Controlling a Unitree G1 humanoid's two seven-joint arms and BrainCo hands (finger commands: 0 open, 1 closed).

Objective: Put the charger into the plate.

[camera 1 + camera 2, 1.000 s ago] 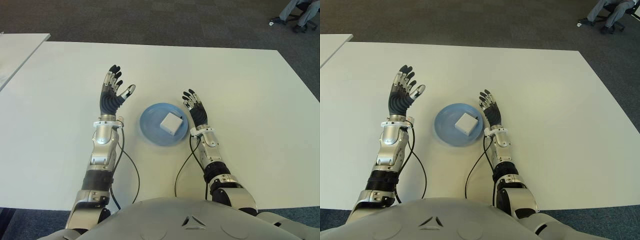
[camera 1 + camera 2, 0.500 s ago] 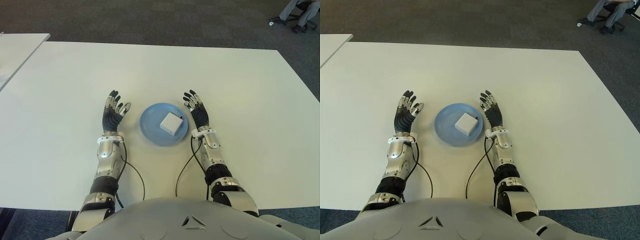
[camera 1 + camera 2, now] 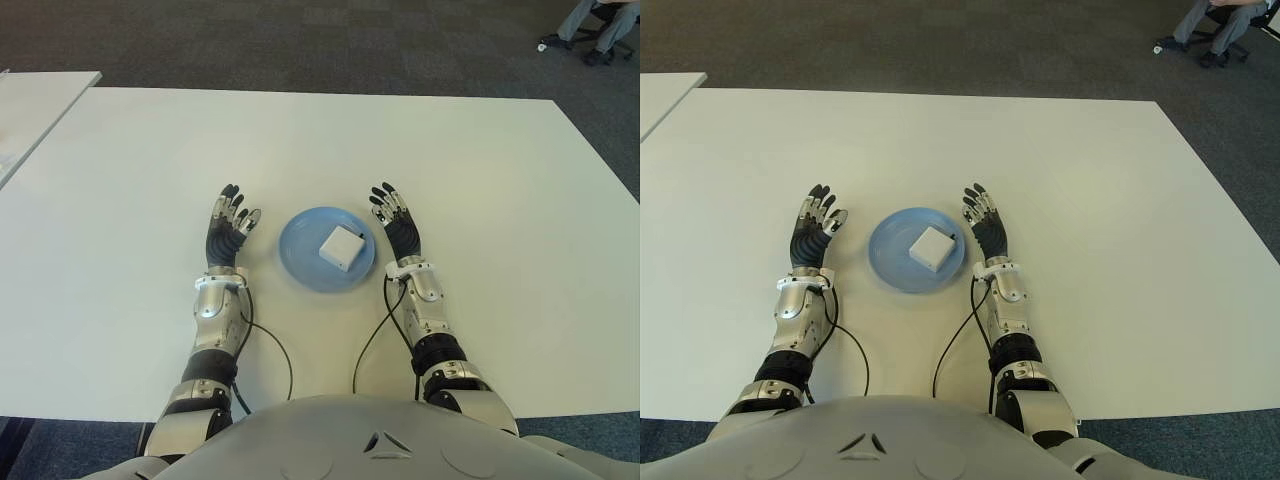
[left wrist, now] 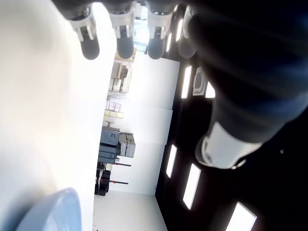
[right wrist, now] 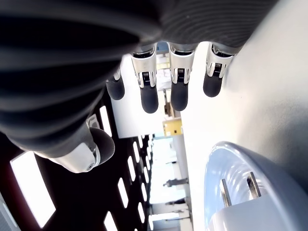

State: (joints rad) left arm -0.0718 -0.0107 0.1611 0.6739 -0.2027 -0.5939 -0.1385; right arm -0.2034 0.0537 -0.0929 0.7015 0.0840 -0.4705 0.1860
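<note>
A white square charger (image 3: 341,247) lies inside the blue plate (image 3: 300,258) near the table's front middle. In the right wrist view its two metal prongs (image 5: 237,186) show inside the plate's rim (image 5: 226,159). My left hand (image 3: 226,222) is just left of the plate, fingers straight and spread, holding nothing. My right hand (image 3: 395,220) is just right of the plate, fingers extended too, and empty. Neither hand touches the charger.
The white table (image 3: 480,200) stretches wide around the plate. A second white table (image 3: 35,95) shows at the far left. A seated person's legs and a chair base (image 3: 590,30) are at the far right on dark carpet.
My left hand has come down from the raised position beside the plate. The right hand has barely shifted. The charger stays in the plate.
</note>
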